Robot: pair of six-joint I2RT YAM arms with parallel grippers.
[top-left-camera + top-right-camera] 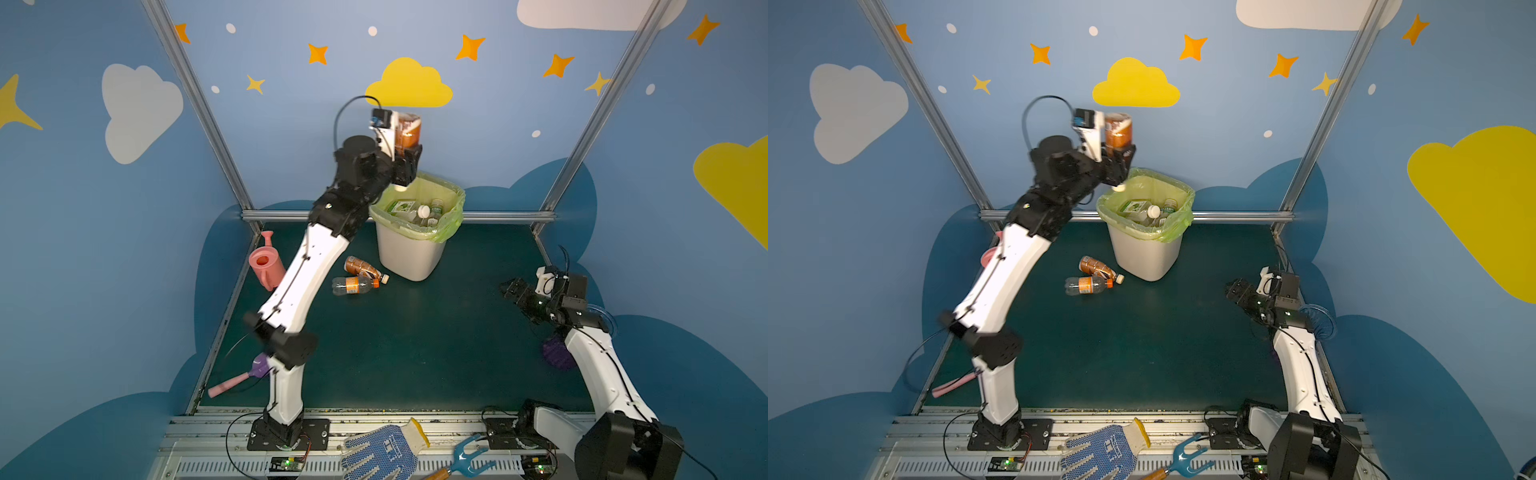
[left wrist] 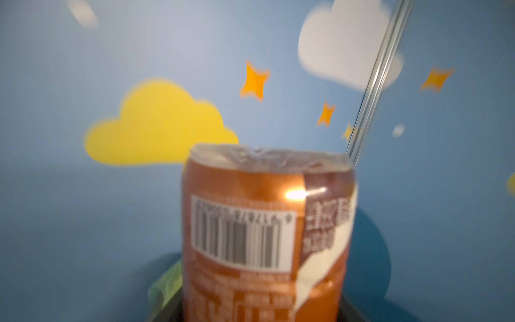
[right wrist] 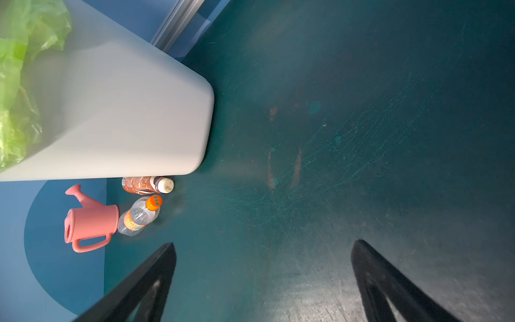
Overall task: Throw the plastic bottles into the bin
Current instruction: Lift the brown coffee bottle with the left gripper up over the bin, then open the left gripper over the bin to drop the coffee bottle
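My left gripper [image 1: 409,160] is raised over the left rim of the bin [image 1: 409,253], shut on a brown-labelled plastic bottle [image 1: 407,129] turned cap down. That bottle [image 2: 250,237] stands in the lower middle of the left wrist view, blurred, with only small dark edges low at each side. The off-white bin [image 1: 1144,253], lined with a green bag, holds several bottles [image 1: 424,212]. Two more lie on the mat left of it: a brown-labelled one [image 1: 361,266] and a clear orange-capped one [image 1: 353,285]. My right gripper [image 1: 509,289] hovers low at the right, open and empty [image 3: 263,245].
A pink watering can [image 1: 266,264] stands at the mat's left edge behind my left arm. A pink-and-purple scoop [image 1: 241,376] lies front left, a purple object [image 1: 557,353] by the right arm. A dotted glove [image 1: 382,451] and blue hand fork [image 1: 469,457] rest on the front rail.
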